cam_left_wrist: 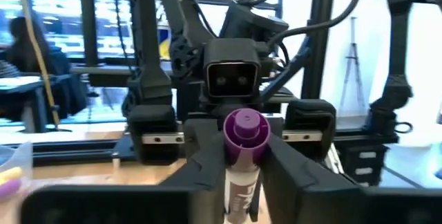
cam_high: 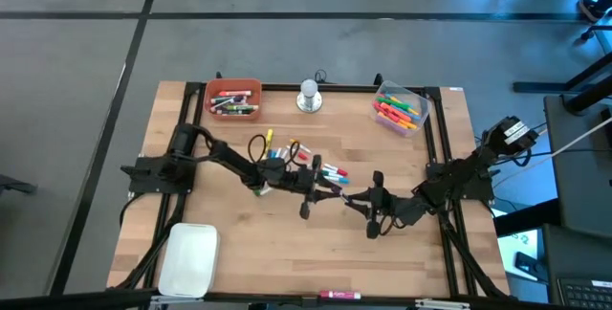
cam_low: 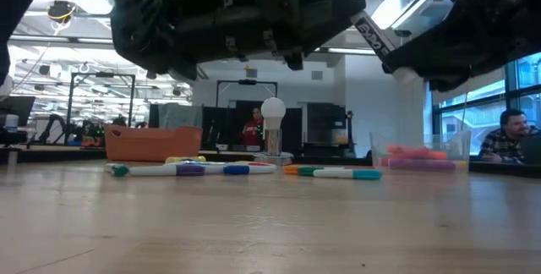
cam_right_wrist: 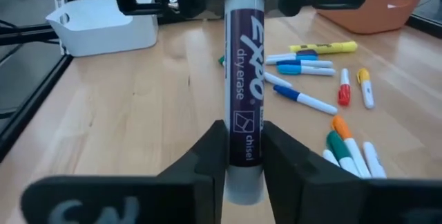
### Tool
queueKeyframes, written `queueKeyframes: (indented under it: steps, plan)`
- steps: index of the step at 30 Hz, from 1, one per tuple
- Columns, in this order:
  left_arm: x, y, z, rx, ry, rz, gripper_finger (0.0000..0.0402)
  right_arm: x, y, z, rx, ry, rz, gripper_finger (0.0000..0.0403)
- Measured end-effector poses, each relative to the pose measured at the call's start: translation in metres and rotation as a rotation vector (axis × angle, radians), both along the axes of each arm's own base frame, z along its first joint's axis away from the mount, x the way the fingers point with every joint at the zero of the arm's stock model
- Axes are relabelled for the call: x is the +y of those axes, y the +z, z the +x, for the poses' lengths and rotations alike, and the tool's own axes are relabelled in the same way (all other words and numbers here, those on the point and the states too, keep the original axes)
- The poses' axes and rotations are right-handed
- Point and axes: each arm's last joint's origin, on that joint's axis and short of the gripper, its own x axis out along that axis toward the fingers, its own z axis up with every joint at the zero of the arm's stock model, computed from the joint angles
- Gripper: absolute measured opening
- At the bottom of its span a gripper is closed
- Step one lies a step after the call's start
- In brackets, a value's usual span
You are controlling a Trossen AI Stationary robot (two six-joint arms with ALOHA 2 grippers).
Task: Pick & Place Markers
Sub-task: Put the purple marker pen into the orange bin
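Observation:
A purple dry-erase marker (cam_right_wrist: 243, 65) hangs above the table's middle, held between both grippers, which face each other. My left gripper (cam_left_wrist: 243, 156) is shut at the marker's purple-capped end (cam_left_wrist: 243, 131). My right gripper (cam_right_wrist: 243, 141) is shut on its labelled barrel. In the high view the left gripper (cam_high: 320, 190) and the right gripper (cam_high: 359, 200) stand close together. Several loose markers (cam_high: 325, 168) lie flat on the wood just beyond them and show as a row of markers (cam_low: 194, 169) in the low view. My left gripper pinches the marker between its two fingers just behind the purple cap (cam_left_wrist: 243, 151). The fingers come about level from the table's left and lie along the marker, which is clear of the table. My right gripper pinches the purple-labelled barrel (cam_right_wrist: 243, 151) between its two fingers, near the end opposite the left gripper. The fingers come from the table's right and lie along the marker, which runs on toward the left gripper, clear of the table.
An orange bin (cam_high: 233, 98) with markers stands at the back left and a clear bin (cam_high: 400, 111) with markers at the back right. A silver knob-like object (cam_high: 308, 97) stands between them. A white container (cam_high: 188, 257) sits near left. One marker (cam_high: 339, 295) lies at the near edge.

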Motion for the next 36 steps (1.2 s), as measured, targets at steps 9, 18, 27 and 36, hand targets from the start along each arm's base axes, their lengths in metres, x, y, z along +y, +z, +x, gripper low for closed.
queueKeyframes:
  steps: [9,18,27,36]
  plan:
    - [0.005,-0.015,0.001,0.192,0.055,0.037,0.0053,-0.001,-0.003,-0.001,0.022,-0.027,0.078,0.0122]
    - [0.048,0.039,-0.046,0.685,0.55,0.28,0.0053,-0.007,-0.02,-0.008,0.139,-0.124,0.136,0.0148]
    - [0.127,0.076,-0.123,1.041,1.009,0.352,0.0053,-0.007,-0.02,-0.008,0.144,-0.128,0.136,0.0147]
    - [0.197,0.062,-0.158,1.267,1.216,0.312,0.0059,-0.007,-0.02,-0.008,0.147,-0.121,0.129,0.0147]
